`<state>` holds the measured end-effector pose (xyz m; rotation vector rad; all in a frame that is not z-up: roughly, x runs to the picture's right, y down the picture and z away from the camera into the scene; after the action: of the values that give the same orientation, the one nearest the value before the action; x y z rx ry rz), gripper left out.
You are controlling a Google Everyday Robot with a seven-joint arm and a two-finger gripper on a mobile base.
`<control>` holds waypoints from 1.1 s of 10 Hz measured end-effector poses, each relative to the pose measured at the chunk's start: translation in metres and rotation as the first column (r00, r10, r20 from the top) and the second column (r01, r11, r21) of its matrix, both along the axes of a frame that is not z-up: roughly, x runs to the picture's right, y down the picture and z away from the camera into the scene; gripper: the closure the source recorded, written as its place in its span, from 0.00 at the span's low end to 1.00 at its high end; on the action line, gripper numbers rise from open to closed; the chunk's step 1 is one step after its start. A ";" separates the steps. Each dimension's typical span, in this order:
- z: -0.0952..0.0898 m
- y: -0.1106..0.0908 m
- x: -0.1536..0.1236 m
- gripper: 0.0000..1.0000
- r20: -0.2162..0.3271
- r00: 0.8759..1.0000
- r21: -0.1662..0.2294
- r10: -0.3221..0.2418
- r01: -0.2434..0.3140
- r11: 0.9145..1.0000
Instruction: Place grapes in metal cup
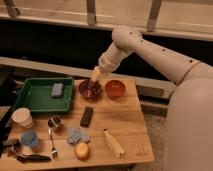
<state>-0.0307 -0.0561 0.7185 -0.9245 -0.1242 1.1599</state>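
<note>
A wooden table [127, 117] fills the lower half of the frame. At its left lies a green tray [35, 97] with a grey sponge [57, 90] in it. Near the top middle of the table a dark bowl [82, 89] and a red bowl [115, 88] stand side by side. The grapes [93, 92] are at the dark bowl. The metal cup [55, 122] stands well apart from them, lower left, just below the tray. Between the two lies a flat black bar [87, 116]. Around the cup are a white cup [22, 117], a light blue cup [29, 138], a fork [51, 143], a blue cloth [77, 135], an orange fruit [82, 150] and a banana [114, 143]. The gripper [95, 76] hangs just over the dark bowl at the grapes. Whether it touches them, or is released or clenched, I cannot tell. A dark tool [27, 157] at the bottom left is hard to make out.
</note>
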 end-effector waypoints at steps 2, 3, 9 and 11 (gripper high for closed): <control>-0.012 0.005 -0.032 1.00 0.064 0.997 0.023 -0.046 0.045 0.999; -0.018 0.008 -0.047 1.00 0.091 0.994 0.032 -0.064 0.061 0.998; -0.061 0.043 -0.163 1.00 0.392 0.899 0.054 -0.195 0.189 0.980; -0.061 0.043 -0.161 1.00 0.392 0.899 0.053 -0.195 0.189 0.980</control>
<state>-0.1921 -0.0134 0.6577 -1.1264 -0.3607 0.7760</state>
